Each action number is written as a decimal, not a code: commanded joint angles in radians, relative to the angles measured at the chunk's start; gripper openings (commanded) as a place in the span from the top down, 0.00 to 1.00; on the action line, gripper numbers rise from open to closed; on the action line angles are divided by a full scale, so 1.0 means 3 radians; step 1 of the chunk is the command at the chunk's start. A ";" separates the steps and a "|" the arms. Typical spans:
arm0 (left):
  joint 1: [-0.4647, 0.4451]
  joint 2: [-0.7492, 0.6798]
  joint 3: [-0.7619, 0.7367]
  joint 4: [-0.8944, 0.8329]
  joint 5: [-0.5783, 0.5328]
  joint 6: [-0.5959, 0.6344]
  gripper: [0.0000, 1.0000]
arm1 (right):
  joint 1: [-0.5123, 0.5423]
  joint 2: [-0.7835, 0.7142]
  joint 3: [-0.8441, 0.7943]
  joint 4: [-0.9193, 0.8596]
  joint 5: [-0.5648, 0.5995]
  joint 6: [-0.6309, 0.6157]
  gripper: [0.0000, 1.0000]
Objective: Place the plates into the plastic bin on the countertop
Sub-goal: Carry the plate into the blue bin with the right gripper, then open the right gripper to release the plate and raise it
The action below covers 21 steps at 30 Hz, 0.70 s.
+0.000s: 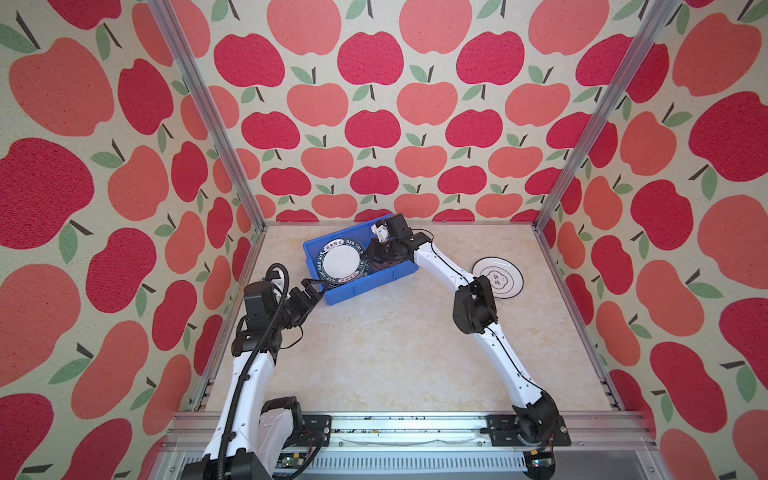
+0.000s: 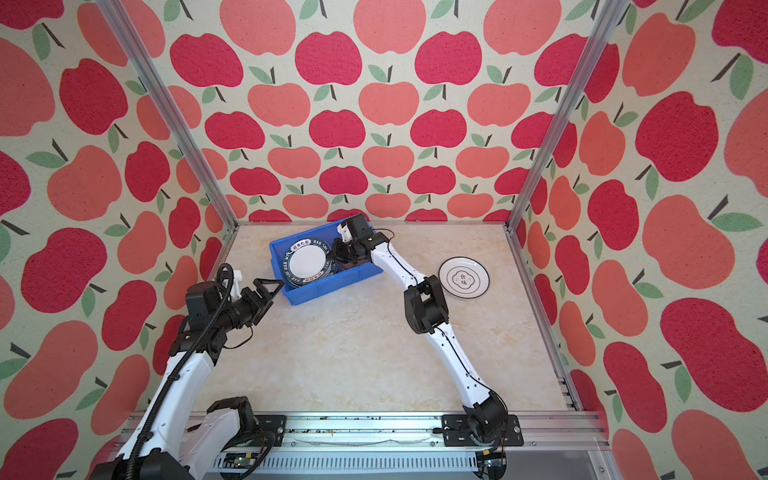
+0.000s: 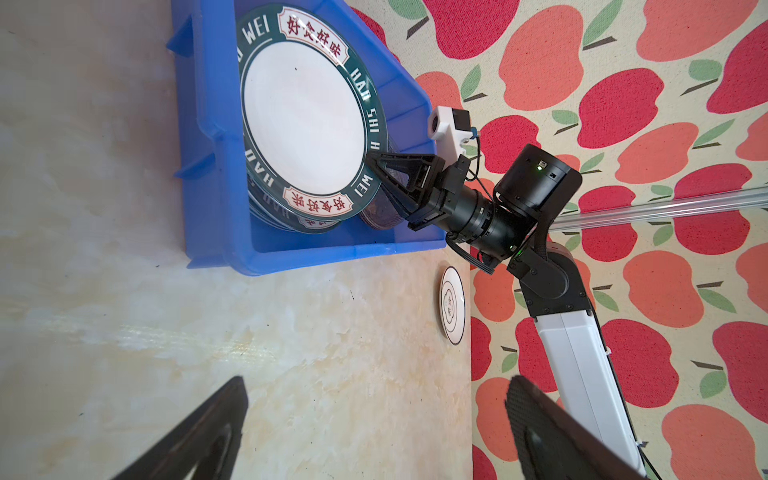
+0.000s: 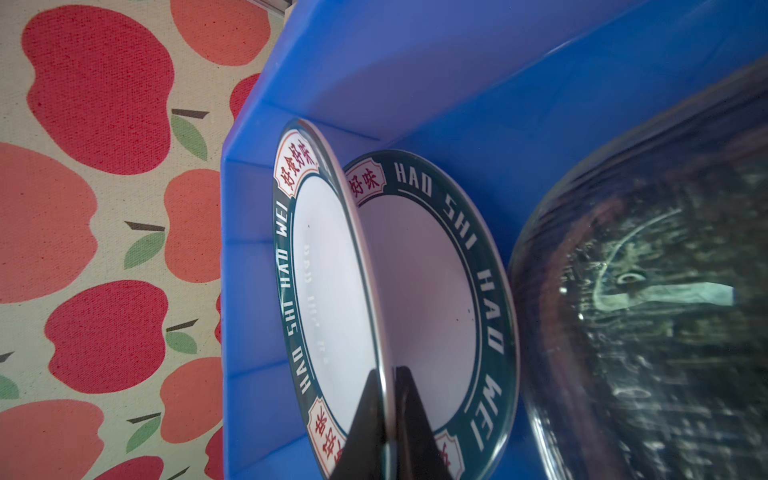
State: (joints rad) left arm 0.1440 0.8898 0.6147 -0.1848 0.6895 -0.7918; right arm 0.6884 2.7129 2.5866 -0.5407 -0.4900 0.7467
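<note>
Plastic bin point(image 1: 374, 283): bright blue, rectangular, lipped; on marbled bench point(image 1: 395, 353), long axis crosswise, right end angled rearward.
Inside the bin: round glossy green-rimmed plate point(image 4: 324, 291), tilted over its twin point(image 4: 415, 291), rim pinched by right gripper point(image 4: 388, 374); greyish glass plates point(image 4: 644, 291) alongside.
Ringed plate point(image 1: 498, 277): flat on the bench, right of bin.
Left gripper point(image 3: 376, 380): spread wide, empty, at bin's near-left corner.

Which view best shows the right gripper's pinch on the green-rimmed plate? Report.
Right wrist view: the right gripper straddles the rim of the green-rimmed plate, close up. Left wrist view shows the pinch side-on, farther off. Both top views show it small and dark.
</note>
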 commanded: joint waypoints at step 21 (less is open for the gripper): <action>-0.0193 -0.0144 0.0192 -0.0243 -0.0259 0.0056 0.01 | 0.0103 -0.0353 0.0074 -0.0719 0.0711 -0.0501 0.41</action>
State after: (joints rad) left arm 0.0959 0.8623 0.6346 -0.2379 0.6350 -0.7860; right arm 0.7136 2.6831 2.5919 -0.6834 -0.3321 0.6346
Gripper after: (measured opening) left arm 0.992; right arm 0.576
